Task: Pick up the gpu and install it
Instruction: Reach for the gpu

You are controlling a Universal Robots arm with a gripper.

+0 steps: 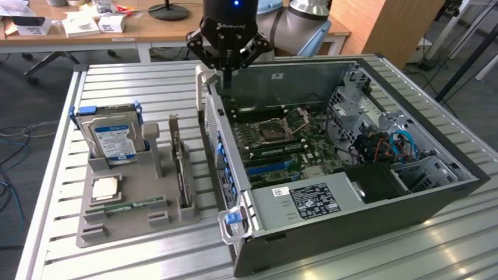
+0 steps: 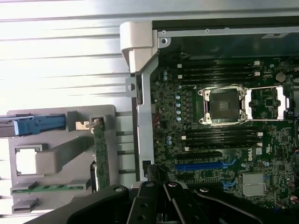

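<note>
Hovering over open computer case (image 1: 389, 221), above its wall on exterior view's left: gripper (image 1: 225, 74), fingers pressed fully together, nothing held. Gpu (image 1: 183, 175) stands on edge in slot of grey holder tray (image 1: 128, 224), on slatted table (image 1: 116, 81) just beside case, apart from gripper. Same tray carries hard drive (image 1: 111, 137) upright, processor chip (image 1: 105, 188) and memory stick (image 1: 132, 205) lying flat. Motherboard (image 1: 272, 140) exposed inside case, blue expansion slot (image 2: 201, 164) on it.

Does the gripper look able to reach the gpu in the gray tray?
Probably yes: the gpu stands upright with its top edge uncovered, but the gripper is shut over the computer case rim.
</note>
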